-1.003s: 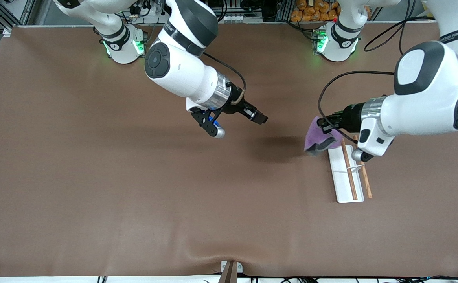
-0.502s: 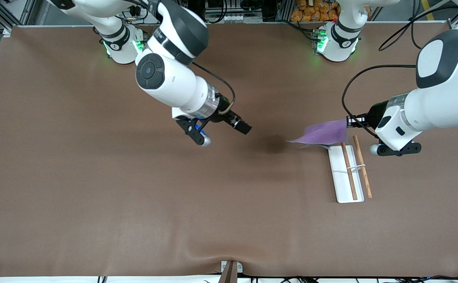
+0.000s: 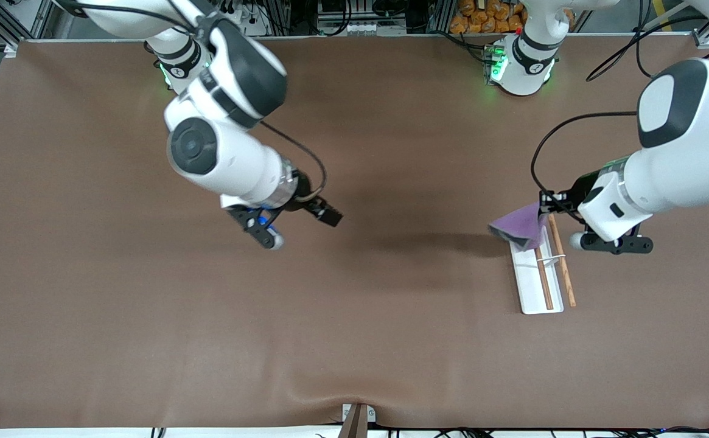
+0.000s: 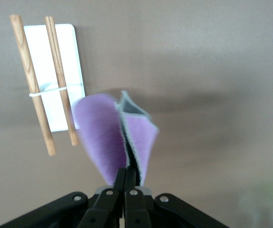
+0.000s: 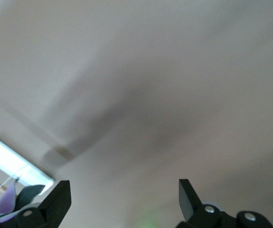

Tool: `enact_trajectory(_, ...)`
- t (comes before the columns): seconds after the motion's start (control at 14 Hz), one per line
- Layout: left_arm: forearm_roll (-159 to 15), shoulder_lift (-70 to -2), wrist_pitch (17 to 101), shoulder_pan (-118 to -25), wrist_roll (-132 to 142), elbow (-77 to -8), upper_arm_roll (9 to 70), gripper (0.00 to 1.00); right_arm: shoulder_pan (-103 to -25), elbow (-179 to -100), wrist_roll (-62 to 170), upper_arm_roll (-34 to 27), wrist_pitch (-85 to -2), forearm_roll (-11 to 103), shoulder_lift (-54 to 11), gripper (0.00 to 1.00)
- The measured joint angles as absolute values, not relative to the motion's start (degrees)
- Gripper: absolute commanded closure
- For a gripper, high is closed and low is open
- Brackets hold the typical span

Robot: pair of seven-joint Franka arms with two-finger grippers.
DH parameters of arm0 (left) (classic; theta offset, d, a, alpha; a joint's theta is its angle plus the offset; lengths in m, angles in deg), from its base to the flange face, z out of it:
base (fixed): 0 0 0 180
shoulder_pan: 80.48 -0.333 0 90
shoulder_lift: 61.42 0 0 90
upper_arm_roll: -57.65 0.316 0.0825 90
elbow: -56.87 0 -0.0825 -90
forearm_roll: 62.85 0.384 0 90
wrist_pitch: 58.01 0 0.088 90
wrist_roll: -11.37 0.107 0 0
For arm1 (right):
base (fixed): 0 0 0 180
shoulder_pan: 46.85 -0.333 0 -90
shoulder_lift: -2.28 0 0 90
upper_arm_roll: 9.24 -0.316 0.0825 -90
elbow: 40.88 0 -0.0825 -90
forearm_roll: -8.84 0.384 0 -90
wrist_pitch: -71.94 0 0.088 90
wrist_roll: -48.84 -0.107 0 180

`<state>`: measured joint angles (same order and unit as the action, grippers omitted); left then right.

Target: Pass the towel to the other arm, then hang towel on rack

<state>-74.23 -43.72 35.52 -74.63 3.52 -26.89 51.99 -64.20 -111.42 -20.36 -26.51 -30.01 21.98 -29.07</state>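
The towel [image 3: 520, 226], purple with a dark grey back, hangs folded from my left gripper [image 3: 544, 201], which is shut on its top edge. It dangles over the end of the rack [image 3: 530, 286] that lies nearest the arms' bases. In the left wrist view the towel [image 4: 103, 137] droops from the shut gripper [image 4: 129, 176], beside the rack's two wooden rods [image 4: 60, 85] and white base [image 4: 46, 52]. My right gripper [image 3: 331, 217] is open and holds nothing, over the bare table toward the right arm's end. The right wrist view shows the right gripper [image 5: 124, 195] spread wide.
The brown table mat [image 3: 354, 316] is bare apart from the rack. The arms' bases [image 3: 518, 67] stand along the table's edge farthest from the front camera. A small bracket [image 3: 357, 417] sits at the table's nearest edge.
My left gripper has brought the towel over the rack's end, and the cloth has gone from spread out to hanging folded. The right arm has drawn back toward its own end, jaws wider.
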Motion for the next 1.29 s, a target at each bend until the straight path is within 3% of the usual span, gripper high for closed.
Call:
enact_trajectory(0.43, -74.2, -40.2, 39.5, -77.4, 3.5, -26.9, 52.2, 1.00, -57.9, -110.8, -12.4, -26.5, -22.9, 13.2, -28.5, 0.00)
enact_trajectory(1.0, -74.2, -36.2, 39.6, -92.6, 20.8, -26.9, 52.5, 1.00, -48.7, -110.7, 7.6, -26.3, -14.6, 9.2, -24.5, 0.00)
enact_trajectory(1.29, -74.2, -35.0, 39.6, -93.6, 21.0, -26.9, 52.5, 1.00, -47.9, -110.7, 19.8, -22.0, -12.6, 7.4, -22.5, 0.00)
